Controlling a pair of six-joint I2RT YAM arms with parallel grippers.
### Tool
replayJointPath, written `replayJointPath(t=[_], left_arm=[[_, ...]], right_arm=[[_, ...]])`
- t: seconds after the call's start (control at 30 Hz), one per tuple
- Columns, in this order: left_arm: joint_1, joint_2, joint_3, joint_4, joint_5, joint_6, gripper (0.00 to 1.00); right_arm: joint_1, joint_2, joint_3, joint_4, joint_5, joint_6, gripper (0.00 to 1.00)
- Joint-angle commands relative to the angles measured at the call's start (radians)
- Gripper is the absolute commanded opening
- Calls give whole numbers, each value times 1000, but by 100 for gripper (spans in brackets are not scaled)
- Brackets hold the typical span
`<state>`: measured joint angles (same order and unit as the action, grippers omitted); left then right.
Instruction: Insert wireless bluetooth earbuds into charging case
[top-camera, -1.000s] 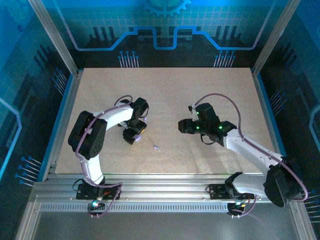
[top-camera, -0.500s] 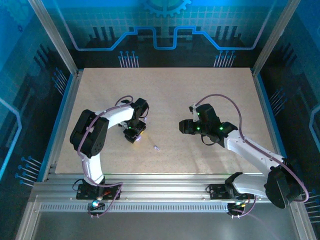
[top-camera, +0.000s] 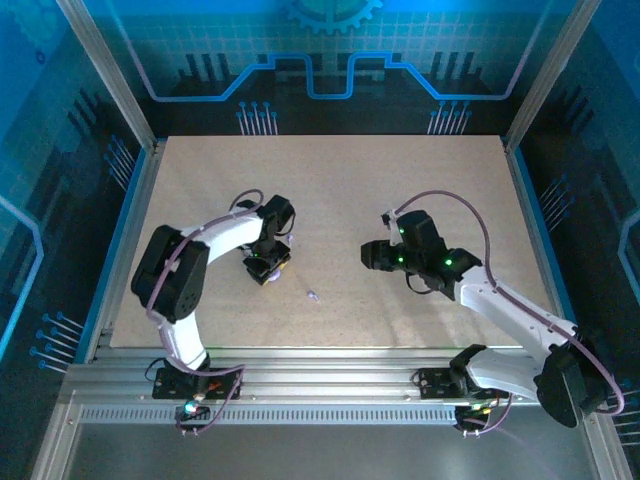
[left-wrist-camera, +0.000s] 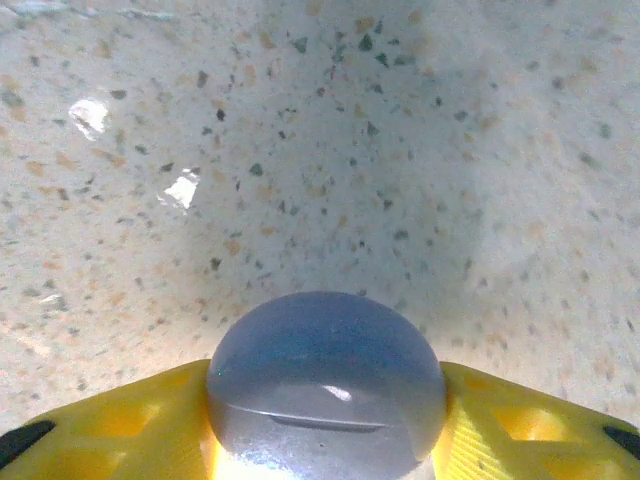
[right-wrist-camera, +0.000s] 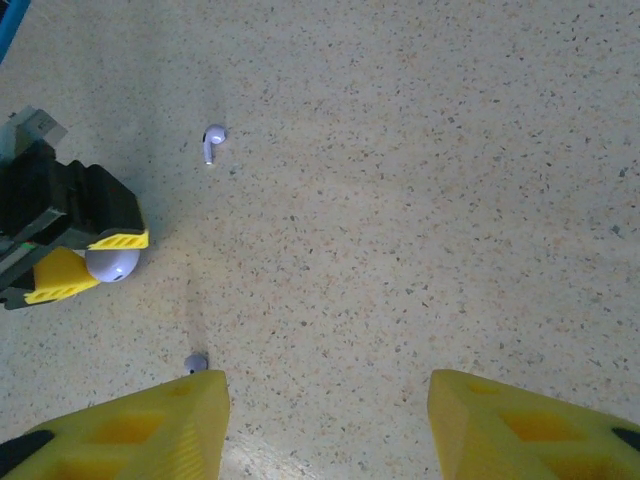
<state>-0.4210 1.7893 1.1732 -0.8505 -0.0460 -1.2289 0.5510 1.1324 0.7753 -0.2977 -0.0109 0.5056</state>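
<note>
A round pale lavender charging case (left-wrist-camera: 325, 370) sits on the speckled table with its lid down, and my left gripper (left-wrist-camera: 325, 410) is shut on it, one yellow finger pressed against each side. In the top view that gripper (top-camera: 268, 270) is left of centre. The right wrist view shows the same case (right-wrist-camera: 112, 262) held between the left gripper's yellow fingers (right-wrist-camera: 60, 278). A lavender earbud (right-wrist-camera: 213, 141) with a short stem lies loose beyond it. A second tiny bud (right-wrist-camera: 196, 362) lies just by my right gripper's left finger. My right gripper (right-wrist-camera: 325, 415) is open with only bare table between its fingers.
In the top view one loose earbud (top-camera: 312, 295) lies between the two grippers, nearer the front. My right gripper (top-camera: 372, 255) hovers right of centre. The beige table (top-camera: 330, 180) is ringed by a metal frame and blue panels.
My left gripper's fingers have drawn in onto the charging case and the wrist has shifted slightly. My right arm has drifted a little to the right.
</note>
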Motion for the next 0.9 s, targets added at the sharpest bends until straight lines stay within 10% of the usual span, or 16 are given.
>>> replayJointPath(t=[0.0,0.6,0.87], left_arm=[[-2,-138,-50,17,-5,124,48],[-100,-382,-73,76,51,864,40],[-213,-447,-111,137,-19,1180,43]], right_arm=[[15,-32,-8,-3,-22,-16,55],[-15,-63,34,-39,-189,-82,53],[-119,-16,99,-129,-480,-137,53]])
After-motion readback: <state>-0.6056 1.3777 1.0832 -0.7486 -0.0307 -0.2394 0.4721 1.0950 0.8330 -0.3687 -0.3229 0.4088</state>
